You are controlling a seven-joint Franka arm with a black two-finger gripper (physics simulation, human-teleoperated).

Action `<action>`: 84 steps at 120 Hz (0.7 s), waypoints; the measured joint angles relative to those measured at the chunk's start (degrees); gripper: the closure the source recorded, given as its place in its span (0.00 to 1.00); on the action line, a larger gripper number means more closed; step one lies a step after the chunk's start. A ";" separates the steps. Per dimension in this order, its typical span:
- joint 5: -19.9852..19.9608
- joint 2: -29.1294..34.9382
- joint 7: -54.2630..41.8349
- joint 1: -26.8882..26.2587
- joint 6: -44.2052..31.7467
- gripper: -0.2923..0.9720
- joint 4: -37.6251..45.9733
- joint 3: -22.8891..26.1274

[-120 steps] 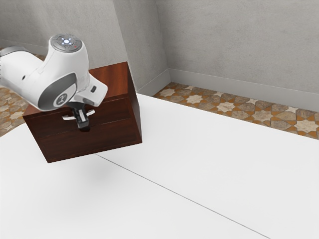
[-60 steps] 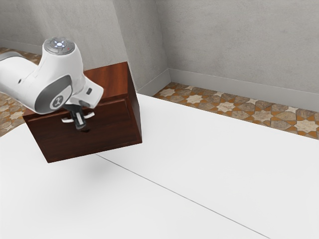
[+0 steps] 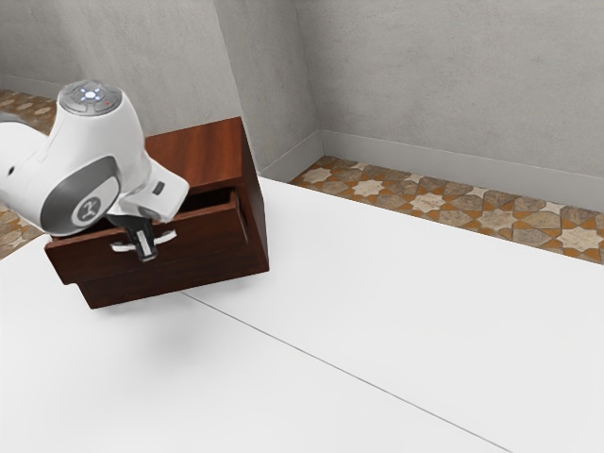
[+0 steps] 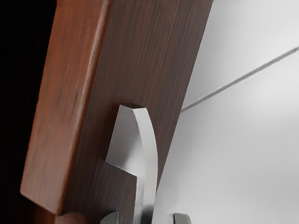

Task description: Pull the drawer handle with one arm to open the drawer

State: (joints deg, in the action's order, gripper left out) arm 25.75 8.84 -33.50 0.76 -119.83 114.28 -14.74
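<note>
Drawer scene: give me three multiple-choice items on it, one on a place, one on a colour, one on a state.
1. Where is the hand?
A) far off at the exterior view's right
B) raised high above everything
C) at the drawer handle

2. What colour is the cabinet?
A) reddish-brown
B) white
C) green

3. The drawer is:
A) shut flush
B) pulled partly out
C) taken out altogether

Answers: 1 C, the hand sits at the pale handle on the drawer's front; 2 A, its wood is reddish-brown; 3 B, a dark gap shows behind the drawer's front.
</note>
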 joint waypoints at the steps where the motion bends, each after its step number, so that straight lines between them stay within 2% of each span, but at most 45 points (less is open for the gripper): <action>1: -0.01 0.20 0.01 -0.14 0.00 0.76 0.16 -0.01; 27: -0.23 4.82 0.33 -2.73 0.11 0.78 3.94 -0.18; 84: -0.16 13.28 1.18 -2.96 0.56 0.79 11.49 0.39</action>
State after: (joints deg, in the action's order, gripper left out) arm 25.60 22.12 -32.32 -2.20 -119.27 125.76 -14.35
